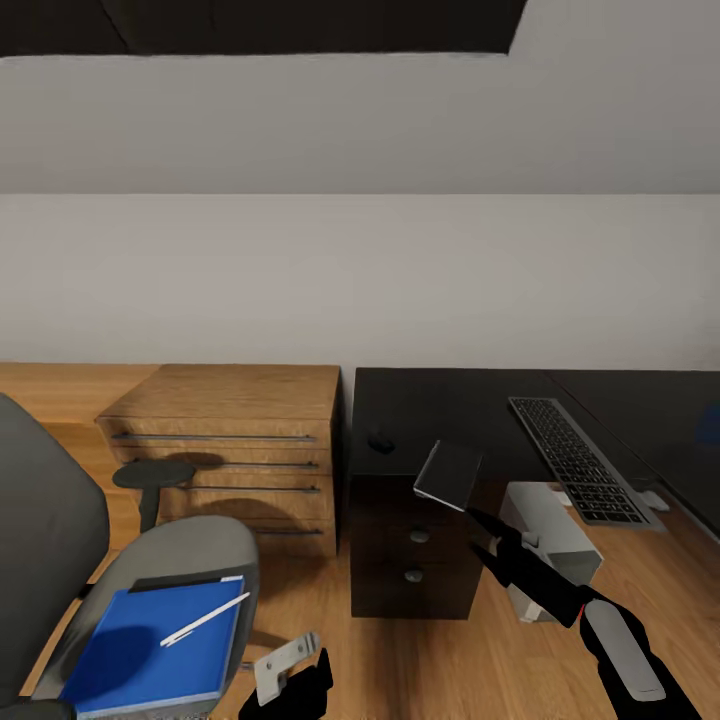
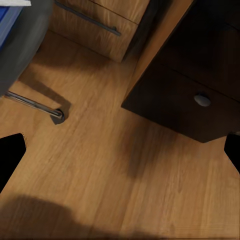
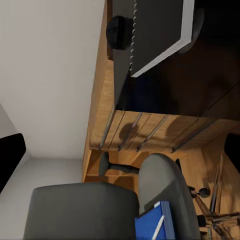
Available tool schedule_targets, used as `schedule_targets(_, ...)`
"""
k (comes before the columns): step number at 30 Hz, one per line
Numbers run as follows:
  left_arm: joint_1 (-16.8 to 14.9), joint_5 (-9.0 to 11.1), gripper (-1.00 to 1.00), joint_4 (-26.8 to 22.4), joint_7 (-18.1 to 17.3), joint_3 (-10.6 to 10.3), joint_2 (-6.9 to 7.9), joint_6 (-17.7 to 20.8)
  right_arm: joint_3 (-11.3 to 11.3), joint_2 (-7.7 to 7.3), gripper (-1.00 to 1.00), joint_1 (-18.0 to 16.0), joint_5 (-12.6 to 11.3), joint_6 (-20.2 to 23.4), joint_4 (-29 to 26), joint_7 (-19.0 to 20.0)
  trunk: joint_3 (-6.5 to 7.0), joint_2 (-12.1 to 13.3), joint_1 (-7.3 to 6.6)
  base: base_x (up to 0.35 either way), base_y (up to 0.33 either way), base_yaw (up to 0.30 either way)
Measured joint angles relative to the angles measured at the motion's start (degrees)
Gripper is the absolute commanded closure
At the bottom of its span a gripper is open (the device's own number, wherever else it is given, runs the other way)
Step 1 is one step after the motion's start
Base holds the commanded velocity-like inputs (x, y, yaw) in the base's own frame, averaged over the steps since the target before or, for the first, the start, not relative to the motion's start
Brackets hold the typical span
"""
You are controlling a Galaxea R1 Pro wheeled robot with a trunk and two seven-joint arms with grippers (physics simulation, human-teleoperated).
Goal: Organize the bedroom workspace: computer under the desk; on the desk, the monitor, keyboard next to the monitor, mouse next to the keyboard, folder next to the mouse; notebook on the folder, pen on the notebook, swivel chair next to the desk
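The grey swivel chair (image 1: 190,545) stands at the left with the blue folder (image 1: 150,650) on its seat and the white pen (image 1: 205,618) lying on the folder. On the black desk (image 1: 420,400) are the mouse (image 1: 380,440) and the keyboard (image 1: 580,455), with the dark monitor (image 1: 660,420) panel to the keyboard's right. The notebook (image 1: 448,475) tilts over the desk's front edge, just beyond my open right gripper (image 1: 474,530); whether they touch is unclear. The grey computer (image 1: 550,545) sits under the desk. My left gripper (image 1: 300,690) hangs open low over the floor.
A wooden chest of drawers (image 1: 230,440) stands against the wall between chair and desk. The desk's black drawer unit (image 2: 202,100) with silver knobs is close to the left gripper (image 2: 120,155). A chair base leg (image 2: 35,105) with a castor rests on the wooden floor (image 2: 115,175).
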Motion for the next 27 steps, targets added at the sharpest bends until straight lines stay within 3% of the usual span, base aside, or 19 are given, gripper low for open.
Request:
schedule_targets(14, 0.0, 0.0, -1.0, 0.5, 0.0, 0.0, 0.0, 0.0, 0.0, 0.0, -1.0, 0.0, 0.2, -0.3, 0.0, -0.1, 0.0, 0.0, -0.02, -0.031, 0.0, 0.0)
schedule_targets(18, 0.0, 0.0, -1.0, 0.5, -0.1, 0.0, 0.0, 0.2, 0.1, 0.0, -1.0, 0.0, 0.6, -2.7, 0.9, -0.9, 0.0, 0.0, -0.02, -0.001, 0.0, 0.0)
schedule_targets(21, 0.0, -0.1, -1.0, 0.5, -0.1, 0.0, -0.02, 0.3, 0.5, 0.04, -1.0, 0.0, 1.8, -7.6, 2.7, -3.3, 0.53, 1.2, -0.67, 0.0, 0.0, 0.0)
schedule_targets(24, 0.0, -0.1, -1.0, 0.5, -0.1, -0.1, -0.05, 0.5, 1.0, 0.12, -1.0, 0.0, 4.5, -13.4, 4.8, -6.3, 1.07, 2.4, -1.33, 0.0, 0.0, 0.0)
schedule_targets(27, 0.0, -0.2, -1.0, 0.5, -0.2, -0.2, -0.04, 1.0, 2.4, 0.15, -1.0, 0.0, 9.7, -19.3, 6.7, -9.0, 1.61, 3.6, -1.99, 0.0, 0.0, 0.0)
